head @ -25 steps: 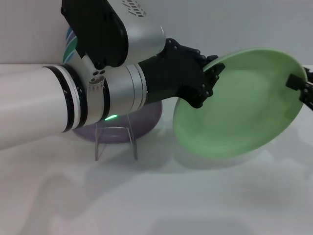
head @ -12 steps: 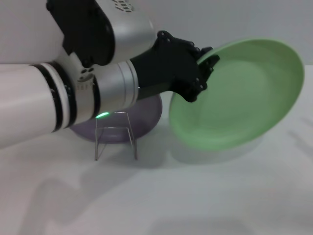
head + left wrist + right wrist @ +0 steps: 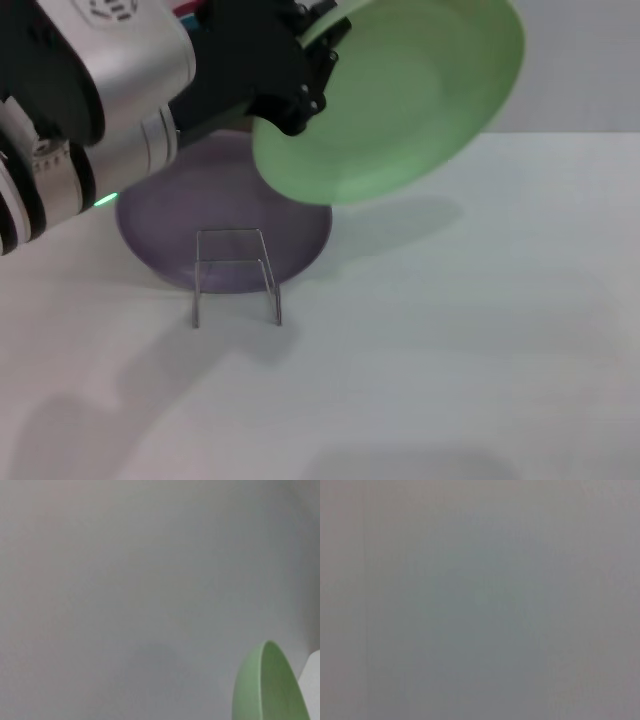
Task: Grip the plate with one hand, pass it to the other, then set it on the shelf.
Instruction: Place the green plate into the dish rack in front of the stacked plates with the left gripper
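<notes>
The pale mint-green plate [image 3: 400, 95] hangs tilted in the air at the top of the head view, above and to the right of the shelf. My left gripper [image 3: 318, 32] is shut on the plate's upper left rim. The shelf [image 3: 236, 276] is a thin wire rack standing on the white table, left of centre. In the left wrist view only the plate's edge [image 3: 270, 690] shows against a grey wall. My right gripper is out of view; the right wrist view shows only blank grey.
A lavender plate [image 3: 170, 225] stands in the shelf behind the front wire loop, partly hidden by my left arm [image 3: 90, 110]. The white table [image 3: 480, 330] stretches out to the right and front.
My left gripper has lifted the plate up and to the left, toward the shelf. The right gripper, which touched the plate's right rim a second ago, has left the view.
</notes>
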Tool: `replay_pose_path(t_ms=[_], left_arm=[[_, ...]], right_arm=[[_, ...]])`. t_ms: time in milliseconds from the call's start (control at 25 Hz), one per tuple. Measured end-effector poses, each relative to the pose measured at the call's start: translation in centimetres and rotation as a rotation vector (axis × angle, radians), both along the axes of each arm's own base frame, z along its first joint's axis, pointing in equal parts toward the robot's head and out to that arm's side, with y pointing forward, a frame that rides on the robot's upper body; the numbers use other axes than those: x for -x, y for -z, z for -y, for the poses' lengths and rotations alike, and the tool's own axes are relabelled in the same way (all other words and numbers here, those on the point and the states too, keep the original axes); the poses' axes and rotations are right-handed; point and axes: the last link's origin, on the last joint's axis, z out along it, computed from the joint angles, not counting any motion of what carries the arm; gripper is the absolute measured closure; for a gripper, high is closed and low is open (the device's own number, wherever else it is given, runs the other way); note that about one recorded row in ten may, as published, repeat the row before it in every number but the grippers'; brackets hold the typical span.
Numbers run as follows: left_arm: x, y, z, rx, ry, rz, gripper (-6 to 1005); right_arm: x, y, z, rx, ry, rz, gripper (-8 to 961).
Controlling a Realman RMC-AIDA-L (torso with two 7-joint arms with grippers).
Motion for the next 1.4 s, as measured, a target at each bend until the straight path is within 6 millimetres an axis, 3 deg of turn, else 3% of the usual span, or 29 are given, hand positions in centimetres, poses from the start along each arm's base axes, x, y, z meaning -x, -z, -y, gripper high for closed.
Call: replay_pose_path(t_ms=[320,600,920,1080,1200,1400], left_arm=[[1.0,-0.4,-0.6,0.000,0.066,-0.059,917],[3.1,-3.6,-1.0,0.112,0.141,0.075,919],[5.4,-5.1,-1.6,0.092,0.159,0.128,918],[5.4,-3.6,-2.0,-0.045,0.117,0.005,918],[5.0,-2.3,-2.6,-0.241,0.086,-0.110,919],[4.6,-1.1,-2.8,-0.489,0.009,-0.110,917]], right_arm=[[0.1,0.1,-0.2,0.007,-0.004,-0.003,346],[0.1,0.1,-0.1,0.020,-0.004,-0.022,346],[0.4,0.4,-0.5,0.050,-0.018,-0.045,345],[0.7,0.5,-0.6,0.060,-0.031,-0.064,345],[0.7,0.5,-0.5,0.062,-0.034,-0.070,345],[0.7,0.6,-0.4,0.071,-0.033,-0.080,346]])
